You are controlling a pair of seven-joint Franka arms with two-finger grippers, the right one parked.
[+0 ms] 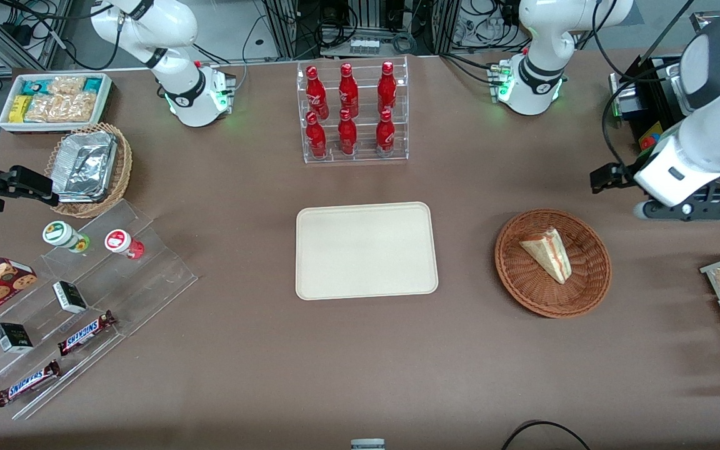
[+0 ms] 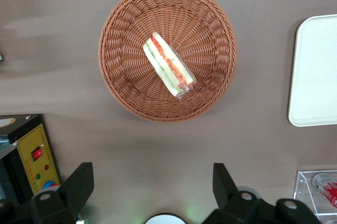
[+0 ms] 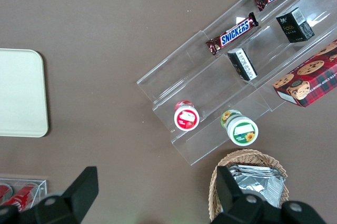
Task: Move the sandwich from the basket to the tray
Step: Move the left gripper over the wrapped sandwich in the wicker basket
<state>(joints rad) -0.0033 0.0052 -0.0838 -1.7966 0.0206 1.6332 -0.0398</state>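
White arm [image 1: 704, 125], black-jointed, with a black gripper [image 2: 152, 192].

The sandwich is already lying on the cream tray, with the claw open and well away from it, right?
Not quite. The sandwich lies in the round brown wicker basket, not on the cream tray, which holds nothing, as the front view shows. The rest stands: the claw is open and apart from the sandwich.

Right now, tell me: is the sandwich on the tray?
No. The sandwich lies in the basket, the tray is bare, and the open tool hangs above the table.
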